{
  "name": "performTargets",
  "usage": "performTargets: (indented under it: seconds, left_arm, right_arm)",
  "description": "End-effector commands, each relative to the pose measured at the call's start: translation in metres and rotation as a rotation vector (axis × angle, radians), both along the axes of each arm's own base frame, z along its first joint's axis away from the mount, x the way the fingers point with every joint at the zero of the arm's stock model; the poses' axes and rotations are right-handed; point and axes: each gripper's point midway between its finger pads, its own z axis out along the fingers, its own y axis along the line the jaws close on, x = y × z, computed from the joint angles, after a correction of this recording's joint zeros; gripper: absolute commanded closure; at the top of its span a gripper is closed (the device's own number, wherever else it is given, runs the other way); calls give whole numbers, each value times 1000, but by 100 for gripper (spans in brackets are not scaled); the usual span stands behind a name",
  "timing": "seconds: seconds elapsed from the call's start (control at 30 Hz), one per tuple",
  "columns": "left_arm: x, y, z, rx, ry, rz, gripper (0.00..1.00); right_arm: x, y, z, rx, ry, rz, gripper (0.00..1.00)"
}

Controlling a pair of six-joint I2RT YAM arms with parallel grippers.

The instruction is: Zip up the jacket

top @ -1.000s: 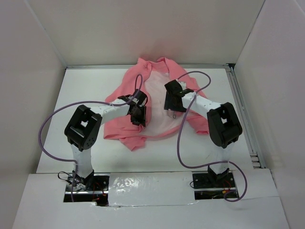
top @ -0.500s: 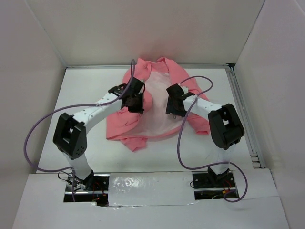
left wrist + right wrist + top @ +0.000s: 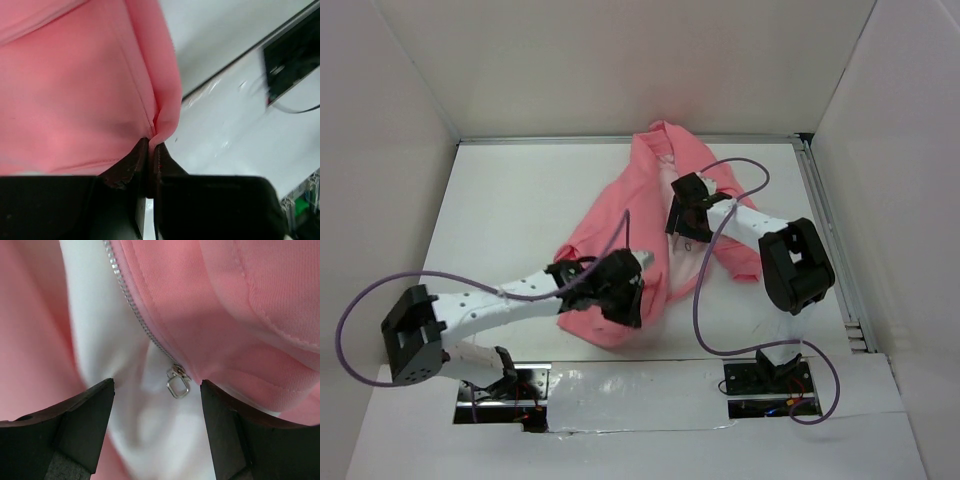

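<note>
Since the earlier frame the left arm had swung from the far middle of the jacket (image 3: 615, 205) back toward the near edge of the table (image 3: 510, 200), dragging the left front panel across the pale lining (image 3: 150, 430). The right arm had barely shifted.

The left gripper (image 3: 151, 147) had its fingers pressed together on a thin fold of pink fabric, which rose away from the tips in a seamed ridge. It was hard to tell whether that fold was the zipper edge or the hem. In the overhead view this gripper (image 3: 623, 292) sat at the near end of the garment, close to the arm bases.

The right gripper (image 3: 156, 390) had its fingers spread wide and held nothing. The metal zipper pull (image 3: 177, 382) lay in the gap between them, nearer the right-hand finger, resting on the lining. From it the zipper teeth (image 3: 131, 302) ran straight away from the fingers, up and to the left, along the pink edge. Overhead, the right gripper (image 3: 682, 225) hovered over the garment's middle.

The jacket lay lengthwise from the far wall toward the bases, bunched narrow. The right arm was clearly the nearer one to the pull, so closing on it looked like the coming move.
</note>
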Motion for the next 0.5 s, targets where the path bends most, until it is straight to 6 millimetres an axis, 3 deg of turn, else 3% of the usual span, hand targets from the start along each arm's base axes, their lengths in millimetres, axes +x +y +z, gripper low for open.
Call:
performTargets:
  seconds: [0.0,0.07,0.13,0.17,0.2,0.23,0.27,0.47]
  left_arm:
    - [-55,-20,-36,0,204,-43,81]
    - [-65,-25,-58,48,255,-60,75]
    - [-63,-24,-66,110,280,-4,65]
    - [-63,-14,-76,183,292,22,58]
    - [-60,-15,-74,194,285,39,36]
    - [-57,-12,-73,205,270,46,25]
    - [-54,-11,-69,200,244,44,1]
    - [-46,-11,-38,82,132,15,1]
  right_arm:
    - [22,7,29,61,-88,-27,23]
    - [22,6,31,58,-86,-28,23]
    - [20,5,40,56,-102,-22,23]
    - [17,3,41,48,-101,-19,22]
    - [15,2,51,52,-124,-19,22]
    - [11,0,52,45,-128,-14,22]
    - [9,0,64,53,-153,-7,21]
    - [-16,-9,69,30,-143,-4,20]
